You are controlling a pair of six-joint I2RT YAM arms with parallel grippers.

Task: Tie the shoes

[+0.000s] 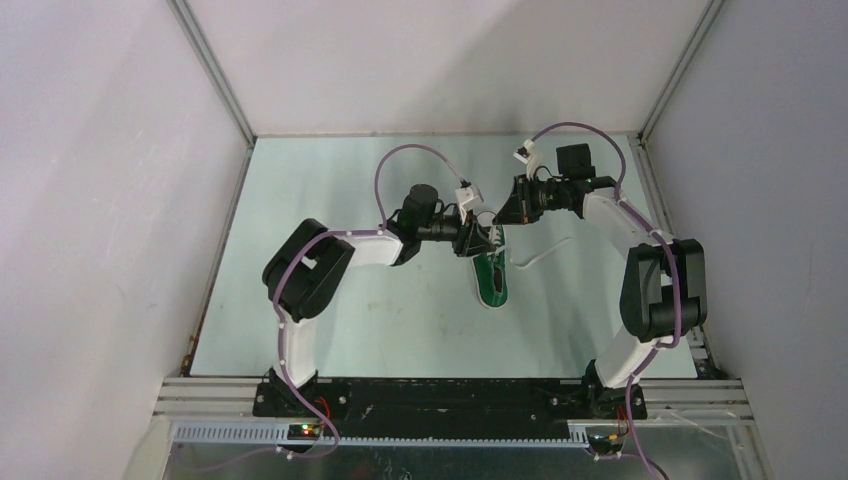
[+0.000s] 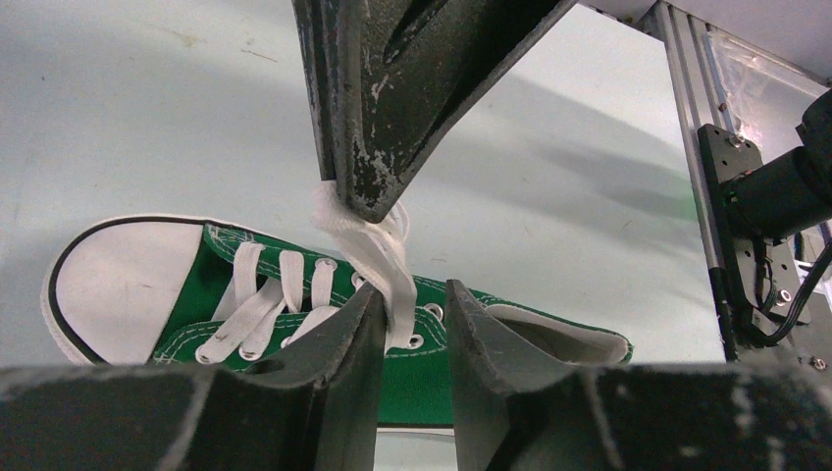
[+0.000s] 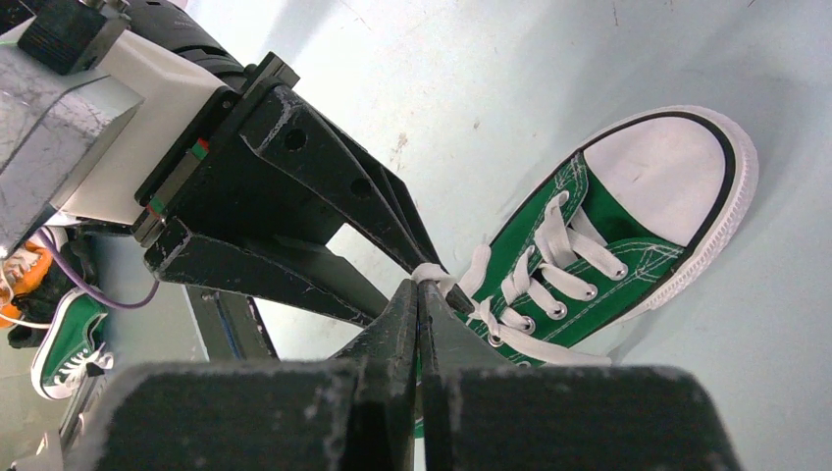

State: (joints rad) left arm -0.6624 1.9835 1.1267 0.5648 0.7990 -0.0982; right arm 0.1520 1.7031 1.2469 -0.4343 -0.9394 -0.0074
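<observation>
left gripper (image 2: 414, 304) sits slightly parted, a white lace (image 2: 381, 250) running through the gap. green sneaker (image 1: 491, 280) lies mid table (image 1: 350, 330), long axis near-to-far, toe toward the far edge. right gripper (image 3: 419, 294) is pinched tight on that lace.

Left black two-finger tool (image 2: 414, 294): fingers narrowly parted, arm bent inward. Right black two-finger tool (image 3: 419, 287): fingers pressed together, just beside the left.

Small green canvas low-top sneaker (image 2: 417, 388) on its sole on a pale green table (image 2: 147, 118), white rubber toe cap (image 2: 128, 275) to the left. Above the eyelets, right gripper (image 2: 361, 201) in from the top edge, tips pinched on a flat white lace (image 2: 383, 260). Lower down, same lace between the left gripper (image 2: 414, 299) jaws, standing apart, against one dark finger (image 2: 358, 334).
</observation>
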